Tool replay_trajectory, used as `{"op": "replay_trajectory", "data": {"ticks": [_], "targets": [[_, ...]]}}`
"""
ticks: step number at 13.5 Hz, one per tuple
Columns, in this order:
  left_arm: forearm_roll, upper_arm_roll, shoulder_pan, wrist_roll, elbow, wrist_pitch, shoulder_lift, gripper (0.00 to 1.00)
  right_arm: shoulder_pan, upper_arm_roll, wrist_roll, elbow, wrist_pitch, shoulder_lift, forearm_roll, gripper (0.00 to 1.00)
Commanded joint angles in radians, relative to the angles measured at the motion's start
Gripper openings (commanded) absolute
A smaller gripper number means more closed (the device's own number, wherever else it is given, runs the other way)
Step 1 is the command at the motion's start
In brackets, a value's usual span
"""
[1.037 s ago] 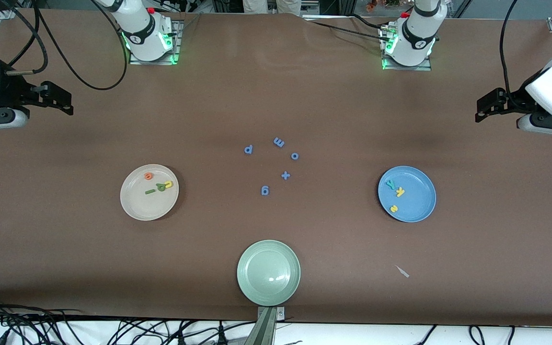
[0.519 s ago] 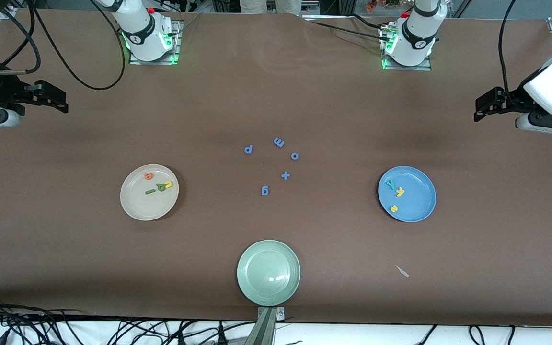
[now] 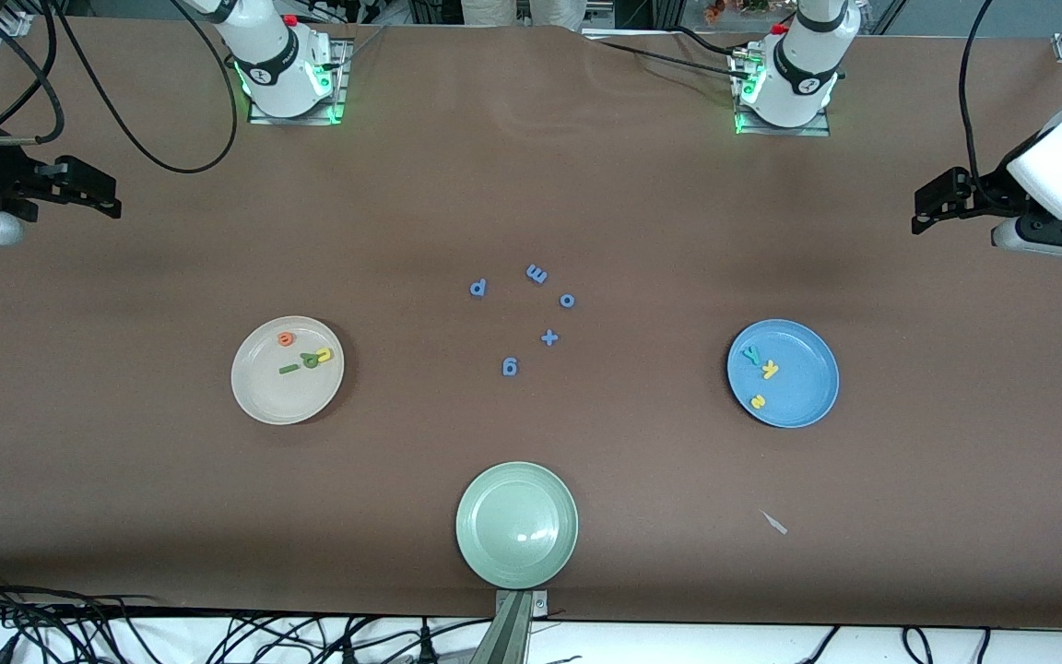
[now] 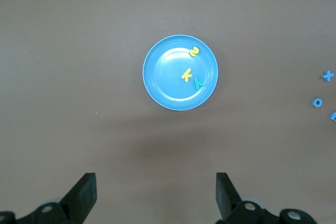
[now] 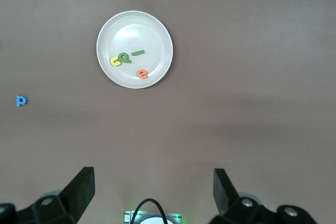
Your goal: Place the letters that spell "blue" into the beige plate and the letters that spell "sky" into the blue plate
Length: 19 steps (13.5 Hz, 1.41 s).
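Front view, table (image 3: 531, 184): brown matte sheet spanning the whole work area; cables and frame parts line its edges.
Left gripper (image 3: 932, 205): raised over the left arm's end of the table, jaws wide apart, holding nothing; judged parked clear of the plates.
Right gripper (image 3: 93, 189): raised over the right arm's end, jaws likewise apart and empty.
Beige plate (image 3: 259, 401): toward the right arm's end; holds the "blue" letters (image 3: 308, 358), the green "b" and yellow "u" touching, the bar "l" just beside, the orange "e" apart.
Blue plate (image 3: 803, 406): toward the left arm's end; holds the "sky" letters (image 3: 761, 373), spaced apart.
Green plate (image 3: 517, 526): nearest the front camera, bare.
Blue letter pieces (image 3: 526, 318): loose mid-table between the plates, correctly left out.
Status: sorting judged complete.
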Motion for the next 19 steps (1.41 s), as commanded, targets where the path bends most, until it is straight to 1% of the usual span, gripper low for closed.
{"op": "replay_trajectory", "data": {"ticks": [1,3,6,19], "targets": [[0.016,-0.005,-0.002,-0.011,0.009,-0.016,-0.009,1.0,-0.002,0.002,0.002,0.028,-0.013,0.008,0.003,1.0],[0.016,-0.005,-0.002,-0.011,0.009,-0.016,-0.009,1.0,-0.002,0.005,0.008,0.028,-0.007,0.009,0.003,1.0],[0.016,-0.005,-0.002,-0.011,0.009,-0.016,-0.009,1.0,0.011,0.016,0.008,0.028,0.048,0.021,-0.002,1.0],[0.02,-0.005,-0.002,-0.011,0.009,-0.016,-0.009,1.0,0.01,0.01,-0.001,0.027,0.047,0.018,-0.005,1.0]]}}
